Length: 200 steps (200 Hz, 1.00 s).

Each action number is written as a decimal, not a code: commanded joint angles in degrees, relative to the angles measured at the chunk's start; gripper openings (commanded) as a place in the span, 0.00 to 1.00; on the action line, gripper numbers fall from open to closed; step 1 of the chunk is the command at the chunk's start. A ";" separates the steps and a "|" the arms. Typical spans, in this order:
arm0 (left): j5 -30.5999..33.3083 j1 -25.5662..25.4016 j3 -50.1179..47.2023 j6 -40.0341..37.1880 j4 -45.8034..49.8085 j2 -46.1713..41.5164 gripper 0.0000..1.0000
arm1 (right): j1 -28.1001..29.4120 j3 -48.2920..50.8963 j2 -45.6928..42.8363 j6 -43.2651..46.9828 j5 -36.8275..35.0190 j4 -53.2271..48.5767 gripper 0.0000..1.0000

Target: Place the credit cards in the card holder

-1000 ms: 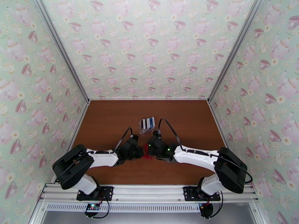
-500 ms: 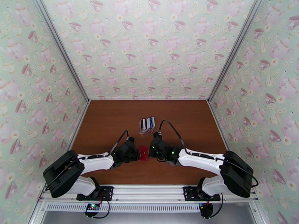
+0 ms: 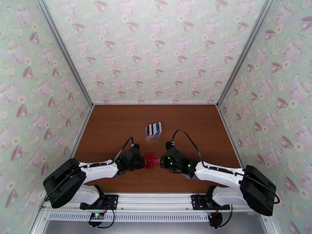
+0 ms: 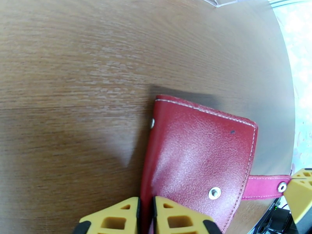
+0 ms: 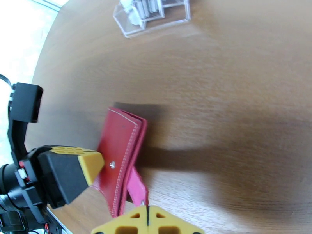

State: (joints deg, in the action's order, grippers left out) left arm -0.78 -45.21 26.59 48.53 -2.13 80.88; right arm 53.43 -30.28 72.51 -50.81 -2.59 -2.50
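Observation:
The red card holder (image 3: pixel 149 160) lies closed on the brown table between my two grippers. My left gripper (image 3: pixel 141 162) is shut on its left edge; in the left wrist view the yellow fingers (image 4: pixel 111 217) pinch the card holder (image 4: pixel 199 153) at the bottom. My right gripper (image 3: pixel 161 161) is shut on the pink snap tab (image 5: pixel 136 186), which stretches out from the card holder (image 5: pixel 119 153) toward my right gripper (image 5: pixel 148 217). The credit cards (image 3: pixel 154 128), black, white and blue, stand upright in a clear rack (image 5: pixel 156 16) farther back.
The clear plastic rack (image 3: pixel 153 135) sits a short way behind the card holder near the table's middle. Patterned walls close in the table on three sides. Bare wood lies left, right and in front of the grippers.
My right gripper has drawn back to the right, pulling the snap tab out from the card holder. The left arm has lowered and holds the card holder's left edge.

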 commanded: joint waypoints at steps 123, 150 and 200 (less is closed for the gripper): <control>2.02 0.12 -1.93 0.18 11.88 -3.63 0.30 | -4.57 5.64 2.21 -0.99 1.10 4.17 0.00; 1.42 0.12 -1.21 -0.73 12.33 -5.17 0.30 | -5.37 5.41 4.62 -1.03 1.17 4.34 0.00; 0.55 -0.76 0.96 -3.13 11.99 -7.83 0.31 | -6.77 5.57 5.76 -0.27 1.50 4.21 0.14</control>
State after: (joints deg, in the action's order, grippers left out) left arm -0.54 -45.43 25.98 47.57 7.46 74.50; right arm 47.09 -24.27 77.03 -51.86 -1.61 2.17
